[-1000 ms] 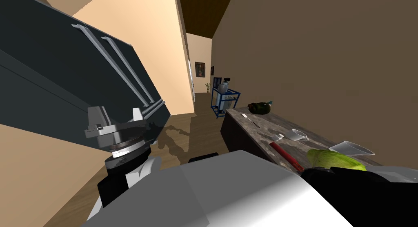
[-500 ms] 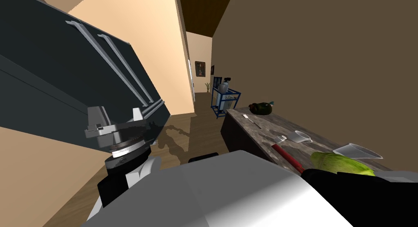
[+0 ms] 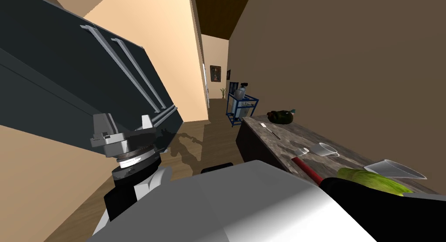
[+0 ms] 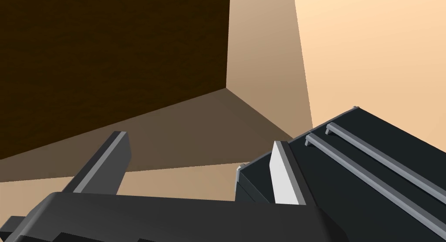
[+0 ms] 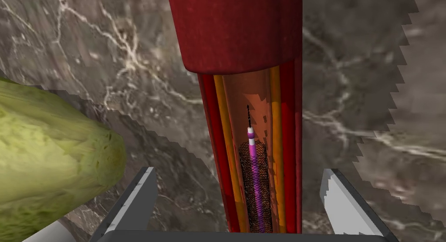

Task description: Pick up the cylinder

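Right gripper [image 5: 238, 174], jaws apart, straddles the red cylinder [image 5: 244, 100] lying on the marble counter [image 5: 87, 56], left of a green cabbage [image 5: 48, 152]; judged rigid, light, smooth and prone to roll, so clamp across its sides at mid-length.

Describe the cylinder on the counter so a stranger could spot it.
On the dark marbled counter by the brown wall, look beside the yellow-green leafy vegetable. The cylinder lies flat between the right gripper's open fingers: the only long, thin red thing, orange-striped with a darker cap.
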Tool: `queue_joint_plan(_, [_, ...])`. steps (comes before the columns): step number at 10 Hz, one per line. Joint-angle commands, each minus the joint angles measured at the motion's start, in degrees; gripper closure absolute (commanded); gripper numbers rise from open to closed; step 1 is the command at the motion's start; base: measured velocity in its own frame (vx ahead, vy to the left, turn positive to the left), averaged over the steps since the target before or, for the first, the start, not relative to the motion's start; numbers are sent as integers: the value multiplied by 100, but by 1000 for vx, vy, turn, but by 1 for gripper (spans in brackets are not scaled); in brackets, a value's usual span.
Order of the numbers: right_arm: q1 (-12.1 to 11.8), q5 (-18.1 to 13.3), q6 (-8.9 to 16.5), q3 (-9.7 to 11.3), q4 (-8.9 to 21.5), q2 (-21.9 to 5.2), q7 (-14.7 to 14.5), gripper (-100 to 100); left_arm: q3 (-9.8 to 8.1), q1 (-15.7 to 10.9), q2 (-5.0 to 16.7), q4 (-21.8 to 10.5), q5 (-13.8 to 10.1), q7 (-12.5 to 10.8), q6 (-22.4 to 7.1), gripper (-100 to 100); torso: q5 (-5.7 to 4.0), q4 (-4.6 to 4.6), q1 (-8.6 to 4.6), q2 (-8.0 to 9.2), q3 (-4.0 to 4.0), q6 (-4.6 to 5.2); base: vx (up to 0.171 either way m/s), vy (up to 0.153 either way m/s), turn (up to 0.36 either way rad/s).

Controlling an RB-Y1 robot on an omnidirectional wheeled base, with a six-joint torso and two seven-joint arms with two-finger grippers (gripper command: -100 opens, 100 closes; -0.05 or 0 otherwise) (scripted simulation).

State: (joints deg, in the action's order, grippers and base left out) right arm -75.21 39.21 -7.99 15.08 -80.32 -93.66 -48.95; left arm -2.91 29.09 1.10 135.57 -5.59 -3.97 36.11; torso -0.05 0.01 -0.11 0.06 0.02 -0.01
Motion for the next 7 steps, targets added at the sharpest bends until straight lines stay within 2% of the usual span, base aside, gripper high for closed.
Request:
queue_joint_plan(1, [0,0,0,0,0,0,0,100,0,0,0,0,0,0,0,0,0,0,0,0,0,0,0,0,0])
queue_joint_plan(5, [4,-2,-8,1,-9,-2,-3,100,0,0,0,0,0,0,0,0,9,0,7,4,2,5,0,0,0])
queue_joint_plan(6, [4,-2,-7,1,-9,-1,-2,0,0,0,0,0,0,0,0,0,11,0,10,4,2,4,0,0,0])
queue_joint_plan(7, [-194,158,-119,-104,-13,-221,5,100,0,0,0,0,0,0,0,0,13,0,11,4,2,4,0,22,-104])
